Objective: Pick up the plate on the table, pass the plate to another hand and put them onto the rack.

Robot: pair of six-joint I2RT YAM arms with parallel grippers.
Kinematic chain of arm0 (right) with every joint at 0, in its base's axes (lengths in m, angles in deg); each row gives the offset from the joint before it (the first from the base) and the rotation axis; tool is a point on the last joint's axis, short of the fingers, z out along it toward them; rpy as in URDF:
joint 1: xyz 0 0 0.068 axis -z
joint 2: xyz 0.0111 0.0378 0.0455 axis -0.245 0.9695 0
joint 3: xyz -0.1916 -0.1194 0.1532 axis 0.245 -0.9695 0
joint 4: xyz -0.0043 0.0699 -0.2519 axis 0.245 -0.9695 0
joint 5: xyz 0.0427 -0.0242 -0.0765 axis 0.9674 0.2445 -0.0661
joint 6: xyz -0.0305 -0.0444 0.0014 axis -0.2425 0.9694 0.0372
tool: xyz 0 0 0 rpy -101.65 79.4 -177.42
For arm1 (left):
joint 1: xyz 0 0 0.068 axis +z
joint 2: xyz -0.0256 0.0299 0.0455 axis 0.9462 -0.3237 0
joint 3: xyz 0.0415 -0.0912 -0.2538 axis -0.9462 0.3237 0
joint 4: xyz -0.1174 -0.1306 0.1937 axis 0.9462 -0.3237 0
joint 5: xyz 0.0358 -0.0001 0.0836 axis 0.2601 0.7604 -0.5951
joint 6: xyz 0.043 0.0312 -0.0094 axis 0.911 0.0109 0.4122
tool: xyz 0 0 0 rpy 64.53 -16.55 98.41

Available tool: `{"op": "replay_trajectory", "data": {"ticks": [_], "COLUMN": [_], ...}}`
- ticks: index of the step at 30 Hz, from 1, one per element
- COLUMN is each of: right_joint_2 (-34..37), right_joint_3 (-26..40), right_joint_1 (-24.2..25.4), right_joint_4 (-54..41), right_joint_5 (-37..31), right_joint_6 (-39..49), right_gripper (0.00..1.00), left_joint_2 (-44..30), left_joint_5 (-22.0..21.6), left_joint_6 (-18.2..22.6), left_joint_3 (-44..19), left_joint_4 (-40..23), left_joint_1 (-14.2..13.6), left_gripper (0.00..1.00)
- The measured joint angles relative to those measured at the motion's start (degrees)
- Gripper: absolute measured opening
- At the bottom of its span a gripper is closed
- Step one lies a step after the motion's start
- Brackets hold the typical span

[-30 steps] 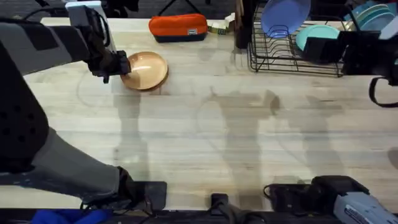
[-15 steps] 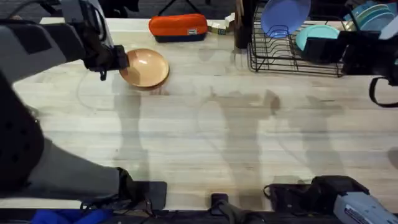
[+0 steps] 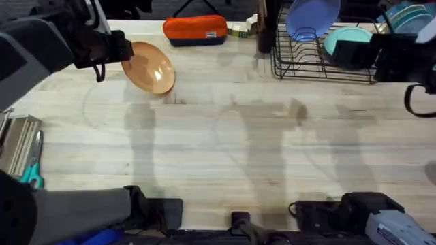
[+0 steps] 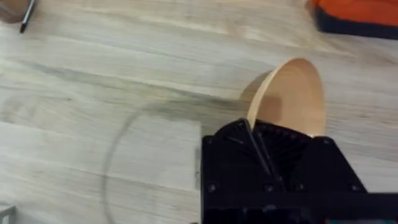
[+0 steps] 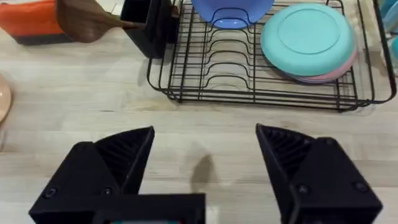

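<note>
The orange-tan plate hangs tilted above the table at the far left, held by its left rim in my left gripper, which is shut on it. In the left wrist view the plate stands nearly on edge, its rim pinched in that gripper. The black wire rack stands at the far right. My right arm is beside it. In the right wrist view my right gripper is open with nothing in it, facing the rack over bare wood.
The rack holds a lavender-blue plate upright and a teal plate lying flat. A red-orange case lies at the back. A black holder with a wooden spoon stands left of the rack. Metal tools lie at the left edge.
My left gripper has raised the plate off the table and tipped it from nearly flat to steeply tilted, drawing back and left. The right arm has not moved.
</note>
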Motion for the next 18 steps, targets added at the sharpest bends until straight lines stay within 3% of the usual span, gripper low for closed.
{"op": "replay_trajectory", "data": {"ticks": [10,18], "right_joint_2": [0.0,0.0], "right_joint_3": [0.0,0.0], "right_joint_1": [0.0,0.0], "right_joint_4": [0.0,0.0], "right_joint_5": [0.0,0.8], "right_joint_6": [-6.3,-13.4], "right_gripper": [0.995,0.995], "left_joint_2": [3.2,4.3], "left_joint_5": [4.6,7.2], "left_joint_6": [0.0,0.0], "left_joint_3": [0.0,0.0], "left_joint_4": [-0.2,-0.7], "left_joint_1": [-0.7,-4.0], "left_gripper": [0.043,0.043]}}
